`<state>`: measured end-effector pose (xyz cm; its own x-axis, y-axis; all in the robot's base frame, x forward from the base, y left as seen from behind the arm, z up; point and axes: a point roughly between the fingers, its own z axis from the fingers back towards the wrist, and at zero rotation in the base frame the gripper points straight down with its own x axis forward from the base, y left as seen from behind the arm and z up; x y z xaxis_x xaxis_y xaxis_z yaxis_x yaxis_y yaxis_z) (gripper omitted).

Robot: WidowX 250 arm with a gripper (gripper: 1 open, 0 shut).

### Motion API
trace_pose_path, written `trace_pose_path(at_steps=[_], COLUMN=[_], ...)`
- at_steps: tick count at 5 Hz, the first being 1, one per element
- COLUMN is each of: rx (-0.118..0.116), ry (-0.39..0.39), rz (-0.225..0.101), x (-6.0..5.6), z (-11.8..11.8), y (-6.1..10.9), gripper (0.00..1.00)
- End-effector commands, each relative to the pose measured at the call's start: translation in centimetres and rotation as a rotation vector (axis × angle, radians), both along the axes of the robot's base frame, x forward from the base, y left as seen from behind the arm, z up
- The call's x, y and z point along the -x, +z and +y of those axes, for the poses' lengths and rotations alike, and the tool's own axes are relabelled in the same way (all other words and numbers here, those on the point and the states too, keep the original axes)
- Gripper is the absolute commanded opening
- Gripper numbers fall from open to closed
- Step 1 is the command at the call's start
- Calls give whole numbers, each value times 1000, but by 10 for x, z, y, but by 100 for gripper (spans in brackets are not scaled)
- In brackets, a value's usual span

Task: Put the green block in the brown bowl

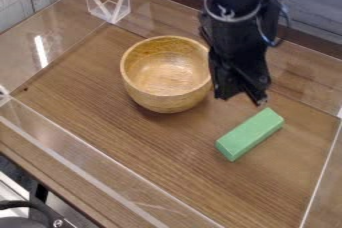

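Note:
The green block (251,133) lies flat on the wooden table, right of centre, angled toward the far right. The brown bowl (168,72), a round tan wooden bowl, stands upright and empty to the block's upper left. My black gripper (242,90) hangs just right of the bowl's rim and a little above the block's far end. Its fingers point down, spread apart, with nothing between them.
Clear acrylic walls (54,137) fence the wooden table (120,147) on the left, front and right. A small clear stand (107,5) sits at the back left corner. Open wood surface lies in front of the bowl and block.

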<state>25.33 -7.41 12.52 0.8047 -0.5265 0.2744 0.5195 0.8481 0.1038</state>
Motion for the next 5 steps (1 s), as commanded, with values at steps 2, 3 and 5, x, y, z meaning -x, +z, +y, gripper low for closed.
trace_pose_path(at_steps=[2, 3, 5], rx=[8, 11, 17], ry=[27, 18, 1], rz=[-29, -33, -40], x=[-17, -13, -6], z=[-4, -5, -7], y=[16, 17, 21], gripper=[0, 0, 0])
